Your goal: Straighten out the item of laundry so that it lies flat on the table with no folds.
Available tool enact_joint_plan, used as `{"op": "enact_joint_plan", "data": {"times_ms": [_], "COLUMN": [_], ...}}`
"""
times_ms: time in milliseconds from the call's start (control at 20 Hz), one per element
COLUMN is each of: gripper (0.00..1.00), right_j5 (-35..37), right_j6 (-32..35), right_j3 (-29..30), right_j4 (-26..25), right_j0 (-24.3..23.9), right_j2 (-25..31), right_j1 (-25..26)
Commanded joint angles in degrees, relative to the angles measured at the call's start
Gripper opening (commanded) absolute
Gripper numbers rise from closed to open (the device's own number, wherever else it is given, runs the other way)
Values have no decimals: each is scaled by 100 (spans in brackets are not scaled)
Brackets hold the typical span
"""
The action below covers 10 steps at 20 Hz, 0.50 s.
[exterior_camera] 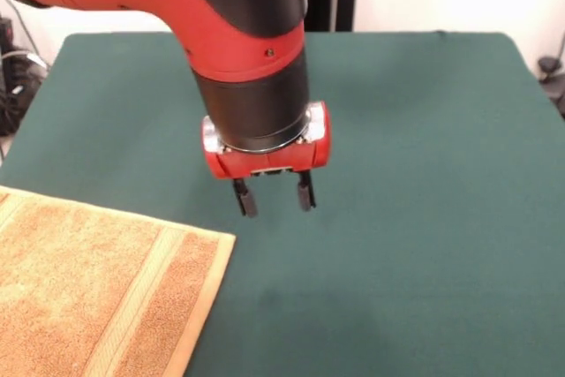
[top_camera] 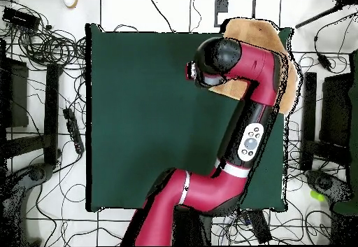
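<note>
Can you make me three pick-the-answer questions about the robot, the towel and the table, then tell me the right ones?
1. Where is the towel in the front view?
A. lower left corner
B. middle of the table
C. top right

2. What colour is the table?
A. white
B. dark green
C. blue

3. What is the gripper doing?
A. squeezing the towel
B. holding a cup
C. open, holding nothing

Answers: 1 A, the towel lies at the lower left, running off the picture's edge. 2 B, the cloth cover is dark green. 3 C, its fingers stand apart over bare table beside the towel.
</note>
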Motion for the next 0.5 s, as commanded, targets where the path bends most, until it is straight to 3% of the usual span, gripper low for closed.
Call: {"op": "enact_joint_plan", "data": {"times_ms": [50,200,500], "gripper": [100,100,100], "right_j5": [-1563,-2270,-2756], "right_j6": [858,652,504], "right_j3": [3402,3951,3897], "right_j4": [168,202,139], "right_j0": [42,-37,-55], "right_j2": [182,297,420], "right_j1": [-1214,-1179,-855]}}
